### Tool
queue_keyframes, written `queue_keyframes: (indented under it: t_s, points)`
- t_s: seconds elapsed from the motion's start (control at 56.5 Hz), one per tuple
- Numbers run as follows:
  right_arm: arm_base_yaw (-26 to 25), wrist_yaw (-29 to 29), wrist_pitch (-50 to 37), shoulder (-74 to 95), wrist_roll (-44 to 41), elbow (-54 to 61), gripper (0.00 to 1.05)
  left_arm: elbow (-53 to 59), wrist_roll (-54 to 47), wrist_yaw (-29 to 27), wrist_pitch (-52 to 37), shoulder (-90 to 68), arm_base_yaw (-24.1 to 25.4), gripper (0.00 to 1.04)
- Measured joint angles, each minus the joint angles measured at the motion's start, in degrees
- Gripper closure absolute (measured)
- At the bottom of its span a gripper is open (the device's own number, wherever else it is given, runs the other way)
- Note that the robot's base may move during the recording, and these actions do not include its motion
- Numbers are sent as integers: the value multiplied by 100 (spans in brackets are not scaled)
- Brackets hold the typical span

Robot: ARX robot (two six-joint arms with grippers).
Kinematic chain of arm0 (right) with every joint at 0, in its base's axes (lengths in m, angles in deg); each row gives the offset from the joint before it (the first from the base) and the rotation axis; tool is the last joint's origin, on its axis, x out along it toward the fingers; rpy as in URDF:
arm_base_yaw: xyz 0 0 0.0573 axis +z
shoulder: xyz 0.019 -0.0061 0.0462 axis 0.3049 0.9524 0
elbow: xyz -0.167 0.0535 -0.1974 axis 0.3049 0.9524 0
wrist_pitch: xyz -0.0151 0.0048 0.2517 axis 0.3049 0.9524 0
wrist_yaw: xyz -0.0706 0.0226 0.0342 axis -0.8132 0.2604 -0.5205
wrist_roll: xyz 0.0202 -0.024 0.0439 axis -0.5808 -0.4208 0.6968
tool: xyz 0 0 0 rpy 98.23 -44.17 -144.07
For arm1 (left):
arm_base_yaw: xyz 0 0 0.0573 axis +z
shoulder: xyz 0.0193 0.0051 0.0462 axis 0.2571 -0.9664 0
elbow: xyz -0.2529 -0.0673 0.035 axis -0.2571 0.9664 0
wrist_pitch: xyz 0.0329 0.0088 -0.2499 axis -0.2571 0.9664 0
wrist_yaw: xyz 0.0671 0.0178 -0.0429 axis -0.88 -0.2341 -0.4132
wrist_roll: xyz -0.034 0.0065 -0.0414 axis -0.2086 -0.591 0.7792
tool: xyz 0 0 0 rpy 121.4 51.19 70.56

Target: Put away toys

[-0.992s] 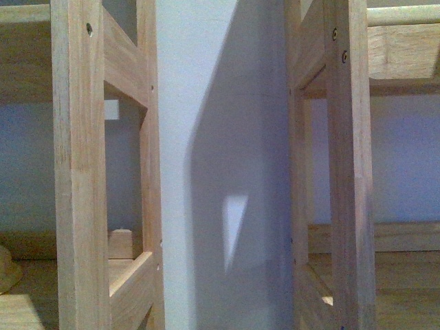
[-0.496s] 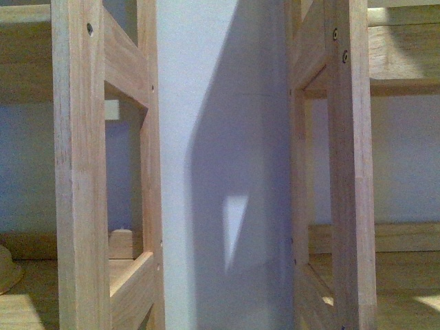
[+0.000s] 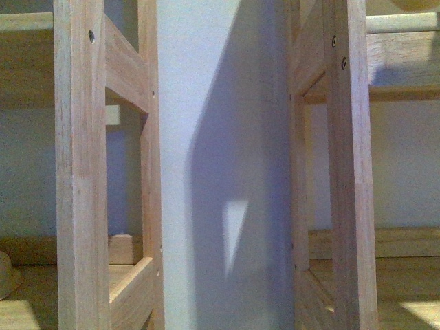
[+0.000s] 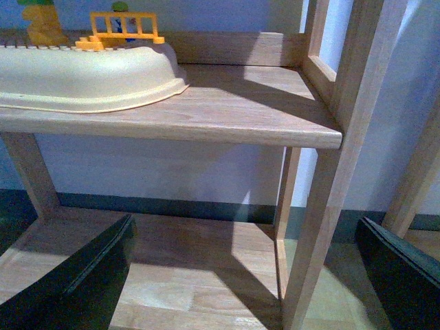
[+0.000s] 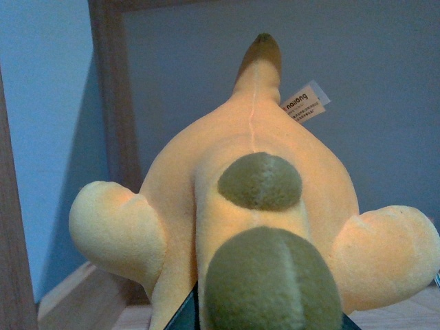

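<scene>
The yellow plush toy fills the right wrist view, apparently grasped by the right hand at 6 o'clock; the left hand hangs released.

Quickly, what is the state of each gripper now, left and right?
Left gripper: open, nothing between its fingers.
Right gripper: only a dark edge shows under the yellow plush toy; probably holding it, but open or shut cannot be told.

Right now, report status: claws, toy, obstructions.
Left claw open, empty. Right claw barely visible; plush toy fills its wrist view. Shelf post close behind toy.
</scene>
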Motion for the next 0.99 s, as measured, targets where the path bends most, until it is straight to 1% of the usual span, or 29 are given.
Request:
queue_keyframes:
  t_s: [0.177,0.283,0.478,0.62,0.762,0.992]
  points:
    - [-46,365,48,516,807,-374,98,0,0,2,0,0,0,6]
    - [-166,551,48,695,1167,-485,98,0,0,0,0,0,0,6]
    - [-341,710,59,894,1639,-538,98,0,0,2,0,0,0,6]
    - [-396,708,81,986,1867,-522,98,0,0,2,0,0,0,6]
    - [-402,660,81,968,1917,-435,98,0,0,2,0,0,0,6]
    - [-398,337,389,966,1825,-422,98,0,0,2,0,0,0,6]
